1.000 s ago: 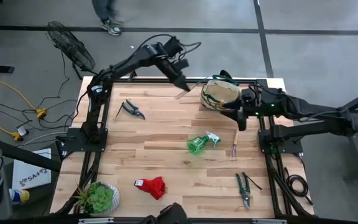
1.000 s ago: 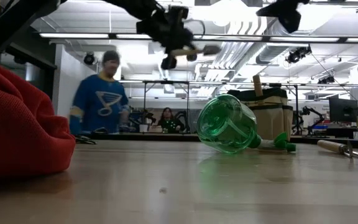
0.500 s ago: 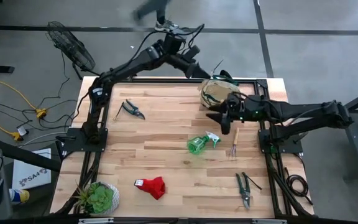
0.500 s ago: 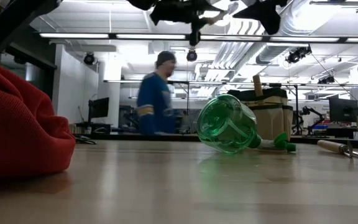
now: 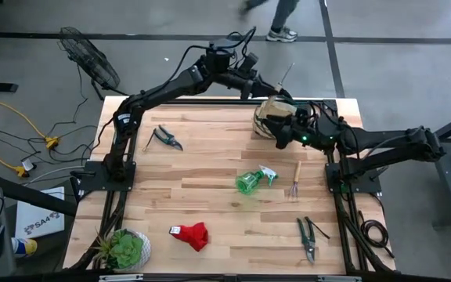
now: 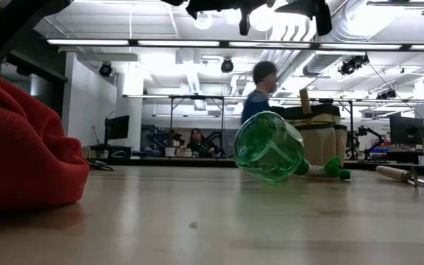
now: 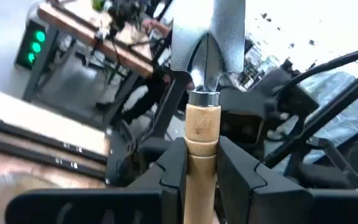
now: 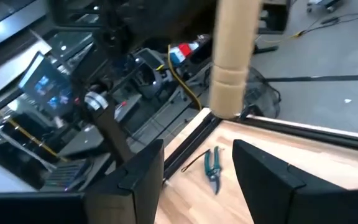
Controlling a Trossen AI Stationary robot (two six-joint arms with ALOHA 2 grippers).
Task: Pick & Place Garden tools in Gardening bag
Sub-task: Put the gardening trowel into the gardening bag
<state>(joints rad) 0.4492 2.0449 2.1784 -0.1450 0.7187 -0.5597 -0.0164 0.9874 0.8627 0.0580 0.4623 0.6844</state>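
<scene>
We judge the job approx. half done. Our left gripper point(image 7: 201, 165) pinches a wooden-handled metal trowel point(image 7: 205, 74) above the round tan canvas bag point(image 5: 276, 117), not yet dropped. Our right gripper point(image 8: 197, 165) is spread, empty, near the bag. Left on the light wood-plank table point(image 5: 210, 157): green spray bottle point(image 5: 252, 180), fork point(image 5: 296, 180), two shears point(image 5: 166, 138) point(image 5: 308, 237), red cloth point(image 5: 192, 234). Person passing behind.

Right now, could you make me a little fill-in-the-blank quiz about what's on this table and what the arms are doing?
1. The left tool is shut on the wooden handle of a ____.
2. The spray bottle lying on the table is ____ in colour.
3. The potted plant stands beside the ____ cloth.
4. The right tool hovers by the gardening bag, holding ____.

Missing words: trowel; green; red; nothing
</scene>
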